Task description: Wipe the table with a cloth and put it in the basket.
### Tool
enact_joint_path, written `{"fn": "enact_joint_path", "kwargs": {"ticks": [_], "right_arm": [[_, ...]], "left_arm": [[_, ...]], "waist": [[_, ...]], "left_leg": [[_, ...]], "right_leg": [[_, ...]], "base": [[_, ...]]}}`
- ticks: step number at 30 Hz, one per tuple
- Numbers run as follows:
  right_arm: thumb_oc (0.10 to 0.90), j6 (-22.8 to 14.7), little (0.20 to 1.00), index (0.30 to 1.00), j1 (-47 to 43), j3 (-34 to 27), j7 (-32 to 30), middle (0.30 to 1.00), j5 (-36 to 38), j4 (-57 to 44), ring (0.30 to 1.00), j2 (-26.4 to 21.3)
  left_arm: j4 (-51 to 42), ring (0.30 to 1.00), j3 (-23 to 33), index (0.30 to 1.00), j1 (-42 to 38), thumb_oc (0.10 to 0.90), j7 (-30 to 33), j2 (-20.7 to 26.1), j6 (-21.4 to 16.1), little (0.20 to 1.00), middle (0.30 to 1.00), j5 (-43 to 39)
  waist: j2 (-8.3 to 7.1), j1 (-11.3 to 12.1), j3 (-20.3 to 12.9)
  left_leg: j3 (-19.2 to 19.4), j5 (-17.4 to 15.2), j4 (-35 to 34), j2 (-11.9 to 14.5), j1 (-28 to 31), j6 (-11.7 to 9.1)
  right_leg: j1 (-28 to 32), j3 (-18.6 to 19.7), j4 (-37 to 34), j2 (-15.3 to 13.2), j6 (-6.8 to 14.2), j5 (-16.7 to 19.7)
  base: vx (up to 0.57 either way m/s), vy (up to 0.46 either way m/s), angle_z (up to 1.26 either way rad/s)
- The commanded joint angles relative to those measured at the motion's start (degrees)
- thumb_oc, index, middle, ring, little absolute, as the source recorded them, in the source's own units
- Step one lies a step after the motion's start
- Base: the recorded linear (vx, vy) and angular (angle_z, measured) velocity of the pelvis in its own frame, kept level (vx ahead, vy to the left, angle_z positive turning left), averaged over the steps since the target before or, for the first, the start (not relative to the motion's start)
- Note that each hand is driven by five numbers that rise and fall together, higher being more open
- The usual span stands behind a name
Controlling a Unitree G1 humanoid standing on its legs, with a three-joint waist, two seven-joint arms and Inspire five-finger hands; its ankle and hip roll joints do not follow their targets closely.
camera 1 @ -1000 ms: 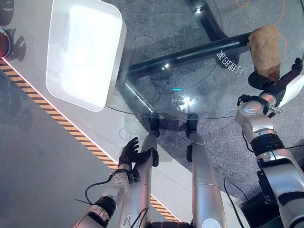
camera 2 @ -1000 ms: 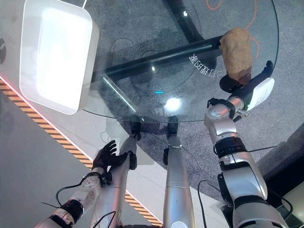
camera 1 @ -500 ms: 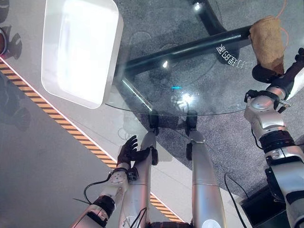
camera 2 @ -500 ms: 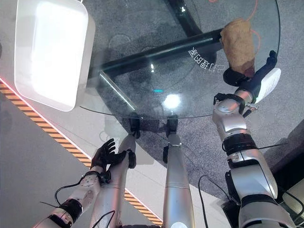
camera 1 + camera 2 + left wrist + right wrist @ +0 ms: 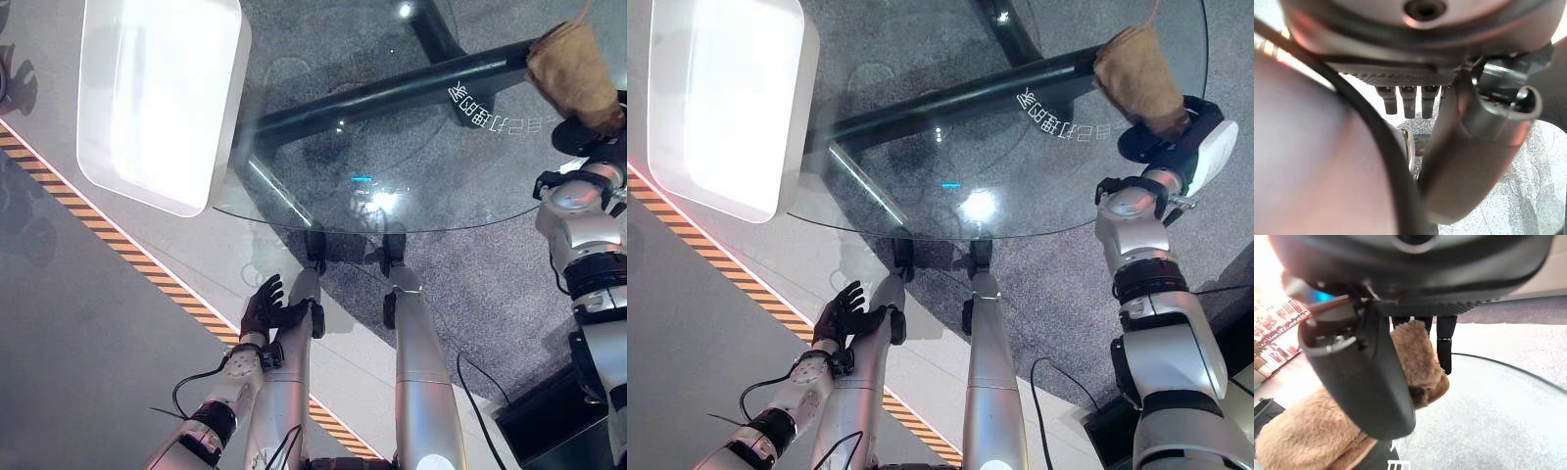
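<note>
1. Gripping one brown cloth (image 5: 1138, 76), the right hand (image 5: 1176, 137) is sitting at the far right edge of the round glass surface (image 5: 1038, 186). In the right wrist view the thumb and fingers (image 5: 1445, 345) are curling around the fuzzy fabric (image 5: 1415, 362), so the hand is clamped on the cloth.
2. The cloth is lying bunched on the glass just past the hand. How much of it is pressing flat against the glass is hard to make out; its upper tip is stopping short of the picture's top edge in the right eye view.
3. The right hand is partly hiding behind its own wrist and white cover in the head views, so its palm is not readable there.
4. The left hand (image 5: 266, 308) is hanging low near the floor, on the near side of the surface and well apart from it, with fingers spread and straight, holding nothing. In the left wrist view only the fingertips (image 5: 1408, 102) are showing past the arm's bulk.
5. One white rectangular basket (image 5: 220, 147) is standing to the left, with its right edge overlapping the glass rim. Its inside is washing out in glare, so any contents are impossible to tell.
6. A black-and-yellow striped line (image 5: 147, 269) is crossing the floor diagonally below the basket.
7. Count: one cloth, one basket, one glass surface, two hands.
</note>
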Motion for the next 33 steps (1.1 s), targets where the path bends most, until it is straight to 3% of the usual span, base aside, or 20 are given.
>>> {"fn": "enact_joint_path", "kwargs": {"ticks": [1,12,18,23,25,27,28,30,33], "right_arm": [[0.1,1.34,0.2,0.3,-0.63,5.27,11.43,0.3,2.47,0.95,0.3,2.21],[0.1,2.41,0.2,0.3,-1.82,6.06,13.71,0.3,1.7,4.3,0.3,3.3],[0.1,0.79,0.2,0.3,-1.89,7.19,14.19,0.3,-0.69,3.22,0.3,3.01],[0.1,-1.41,0.2,0.3,-0.04,8.39,11.61,0.3,-6.63,-9.82,0.3,2.41],[0.1,-0.1,0.2,0.3,1.81,7.78,8.91,0.3,-9.46,-18.12,0.3,2.4],[0.1,-0.08,0.2,0.3,2.33,7.53,8.44,0.3,-10.34,-19.83,0.3,2.42],[0.1,1.28,0.2,0.3,4.35,6.5,6.8,0.3,-14.12,-27.68,0.3,2.69],[0.1,2.91,0.2,0.3,5.99,5.87,5.77,0.3,-18.53,-33.78,0.3,3.34],[0.1,4.73,0.2,0.3,7.34,5.54,5.59,0.3,-21.2,-39.32,0.3,4.04]], "left_arm": [[4.73,0.9,-0.88,0.9,3.29,0.8,-1.03,-0.32,-0.94,0.9,0.9,-0.02],[7.07,0.9,-0.59,0.9,2.02,0.8,-2.17,-1.09,-2.31,0.9,0.9,-0.72],[7.74,0.9,-0.07,0.9,2.1,0.8,-2.28,-0.95,-3.01,0.9,0.9,-0.62],[7.57,0.9,1.17,0.9,2.79,0.8,-1.68,-0.85,-3.11,0.9,0.9,-0.53],[7.9,0.9,1.96,0.9,3.23,0.8,-1.74,-0.9,-3.6,0.9,0.9,-0.33],[8.02,0.9,2.18,0.9,3.3,0.8,-1.83,-0.92,-3.75,0.9,0.9,-0.3],[8.21,0.9,3.21,0.9,3.46,0.8,-2.07,-1.16,-4.02,0.9,0.9,0.18],[8.31,0.9,3.92,0.9,3.31,0.8,-1.91,-1.65,-4.08,0.9,0.9,0.71],[8.42,0.9,4.96,0.9,3.15,0.8,-2.06,-1.81,-4.01,0.9,0.9,1.32]], "waist": [[1.15,2.45,-0.7],[0.81,2.96,-0.7],[0.66,3.1,-0.7],[-0.74,2.51,-0.7],[-1.63,2.09,-0.7],[-1.83,1.99,-0.7],[-2.52,1.54,-0.7],[-3.01,1.19,-0.7],[-3.53,0.94,-0.7]], "left_leg": [[-2.39,-6.82,8.76,-3.43,-2.78,0.67],[-3.1,-6.67,8.51,-3.78,-3.26,0.9],[-3.25,-6.64,8.25,-3.84,-2.64,0.97],[-3.51,-6.84,8.07,-4.01,-1.79,0.95],[-3.54,-6.98,7.95,-4.0,-1.44,1.1],[-3.51,-7.02,7.9,-4.0,-1.31,1.16],[-3.5,-7.16,7.83,-4.06,-0.96,1.41],[-3.41,-7.33,7.91,-4.09,-0.63,1.65],[-3.27,-7.55,7.94,-4.04,-0.15,1.92]], "right_leg": [[-0.4,-3.17,-5.34,2.09,-0.84,5.63],[-0.76,-3.13,-5.28,2.34,-0.86,5.49],[-0.02,-3.17,-5.36,2.32,-0.74,5.32],[0.8,-2.87,-5.42,2.67,-0.48,5.23],[1.17,-2.68,-5.5,2.84,-0.31,5.18],[1.3,-2.6,-5.54,2.9,-0.29,5.13],[1.58,-2.33,-5.49,3.11,-0.16,5.05],[1.86,-2.02,-5.31,3.24,-0.03,4.88],[2.24,-1.78,-5.11,3.31,0.12,4.68]], "base": [[0.0,0.0,0.0],[0.0,0.004,0.01],[0.0,0.005,0.0],[0.0,0.006,0.0],[0.0,0.0,0.0],[0.0,0.015,-0.01],[0.0,0.032,0.0],[0.0,0.047,0.02],[0.0,0.037,0.06]]}}
